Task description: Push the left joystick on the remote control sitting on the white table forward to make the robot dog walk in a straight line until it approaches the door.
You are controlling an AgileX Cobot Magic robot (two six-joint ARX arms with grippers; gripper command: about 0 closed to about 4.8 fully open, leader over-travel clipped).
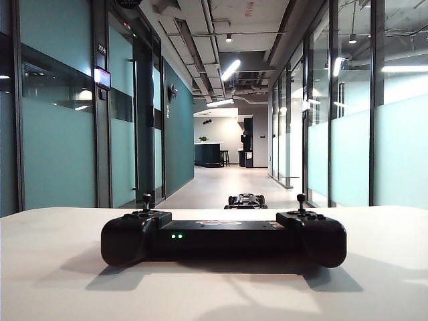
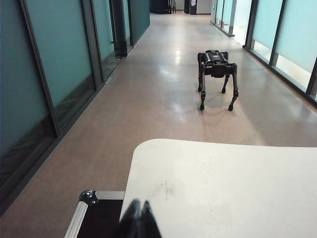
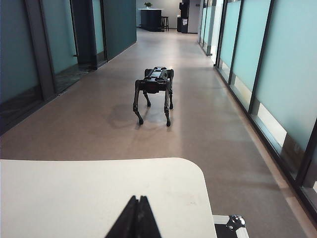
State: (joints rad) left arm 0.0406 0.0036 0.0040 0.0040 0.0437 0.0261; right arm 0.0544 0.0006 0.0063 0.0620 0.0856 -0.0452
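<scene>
Awaiting first contact: joystick untouched, both arms held back

Corridor: long, glass-walled, running away from the table; a dark door frame stands along its left wall.

White table (image 1: 60,267): broad bare top at the corridor's near end; its rounded far edge shows in both wrist views.

Robot dog (image 3: 154,87): standing on all four legs on the corridor floor, just beyond the table, facing away down the hall.

Remote control (image 1: 224,235): flat on the table's middle, two green lights lit, both sticks upright.

Left gripper (image 2: 138,220): hanging above the table's near edge, fingers pressed together, holding nothing.

Right gripper (image 3: 136,220): likewise above the near edge, fingers together, empty.

Left joystick (image 1: 146,200): upright, nothing touching it.

Step in hand, as judged: the approach, not yet begun. Next move calls for the left gripper to reach the stick's cap and press it away toward the corridor, squarely, since a sideways lean would likely veer the dog.
</scene>
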